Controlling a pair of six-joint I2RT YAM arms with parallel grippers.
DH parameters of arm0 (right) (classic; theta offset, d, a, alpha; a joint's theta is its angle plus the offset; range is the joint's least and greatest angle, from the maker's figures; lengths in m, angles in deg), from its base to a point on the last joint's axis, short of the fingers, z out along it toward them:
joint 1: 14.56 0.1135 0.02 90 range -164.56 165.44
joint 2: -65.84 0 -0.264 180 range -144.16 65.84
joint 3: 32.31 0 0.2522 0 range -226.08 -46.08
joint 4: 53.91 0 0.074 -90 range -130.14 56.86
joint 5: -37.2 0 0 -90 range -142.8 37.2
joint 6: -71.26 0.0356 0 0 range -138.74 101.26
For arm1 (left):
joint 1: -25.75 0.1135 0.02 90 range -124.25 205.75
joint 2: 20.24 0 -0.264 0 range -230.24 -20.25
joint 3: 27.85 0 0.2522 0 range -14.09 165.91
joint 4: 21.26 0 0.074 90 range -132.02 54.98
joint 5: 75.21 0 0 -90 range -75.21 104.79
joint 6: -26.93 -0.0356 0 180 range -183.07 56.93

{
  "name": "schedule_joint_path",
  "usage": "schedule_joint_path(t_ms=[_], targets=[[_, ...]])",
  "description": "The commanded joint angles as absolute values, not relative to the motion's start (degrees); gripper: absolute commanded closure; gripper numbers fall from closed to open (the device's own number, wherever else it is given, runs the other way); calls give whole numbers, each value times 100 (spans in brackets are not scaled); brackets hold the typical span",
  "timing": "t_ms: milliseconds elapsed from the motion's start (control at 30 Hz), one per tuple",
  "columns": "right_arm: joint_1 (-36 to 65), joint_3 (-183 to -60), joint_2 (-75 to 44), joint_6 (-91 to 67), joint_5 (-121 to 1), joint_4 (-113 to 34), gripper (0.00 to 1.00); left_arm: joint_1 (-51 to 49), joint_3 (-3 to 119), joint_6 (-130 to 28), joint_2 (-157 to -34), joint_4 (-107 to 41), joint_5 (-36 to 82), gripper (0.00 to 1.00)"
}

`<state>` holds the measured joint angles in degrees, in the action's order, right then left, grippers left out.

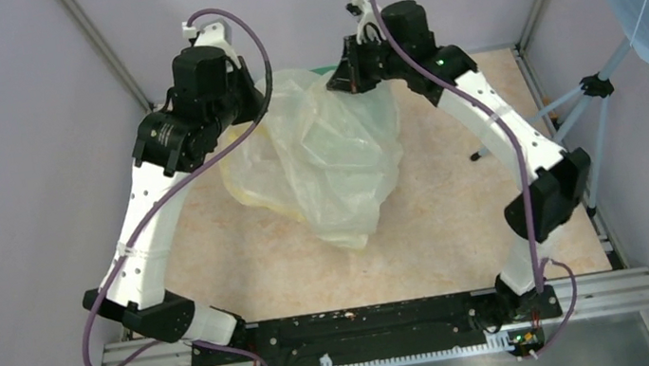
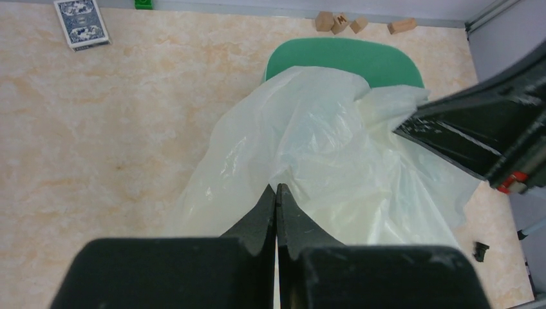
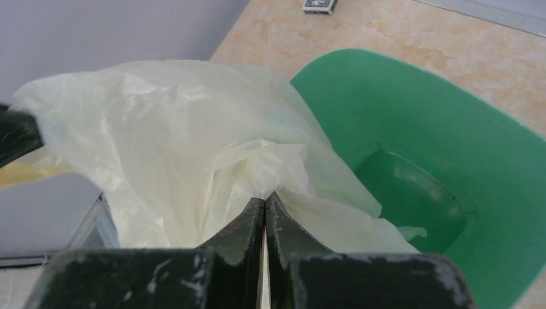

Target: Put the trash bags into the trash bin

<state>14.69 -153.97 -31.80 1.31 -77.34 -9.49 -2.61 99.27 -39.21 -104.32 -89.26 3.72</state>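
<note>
The trash bag (image 1: 336,157) hung spread between the two grippers, pale and crinkled, sagging over part of the trash bin (image 3: 444,135) so that only the far rim showed green. The left gripper (image 2: 277,193) had its jaws pressed together on a fold of the film right at their tips, and the bin stood ahead of those tips, half under the plastic. The right gripper (image 3: 265,201) was likewise clamped on a gathered pleat, with the bin's open mouth just ahead and to the right of its jaws. Well beyond the left jaws, on the table (image 2: 96,141), lay a deck of cards (image 2: 82,22) off to the left and a few wooden blocks (image 2: 338,22) behind the bin.
</note>
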Motion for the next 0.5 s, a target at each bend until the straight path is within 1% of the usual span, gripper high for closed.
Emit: schedule_joint_path(t_ms=[0, 133, 200, 267, 333, 400, 467], targets=[[1576, -16711, -3955, -129, -7249, -310, 100, -181, 9893, -4012, -10405, -8842, 518, 100], [1589, -18387, -5433, -441, -6767, 1007, 100, -155, 9844, -3908, -10335, -8880, 603, 100], [1606, -19034, -5963, -557, -6673, 1623, 100, -152, 9795, -3839, -10290, -8873, 641, 100], [1611, -19208, -6138, -574, -6713, 1900, 100, -157, 9775, -3788, -10263, -8860, 705, 100], [1604, -19066, -5995, -569, -6787, 1777, 100, -151, 9778, -3768, -10260, -8849, 746, 100], [1611, -18788, -5647, -561, -6805, 1503, 83, -151, 9762, -3744, -10261, -8846, 779, 100], [1603, -18512, -5248, -549, -6777, 1232, 68, -158, 9693, -3701, -10227, -8819, 817, 100]])
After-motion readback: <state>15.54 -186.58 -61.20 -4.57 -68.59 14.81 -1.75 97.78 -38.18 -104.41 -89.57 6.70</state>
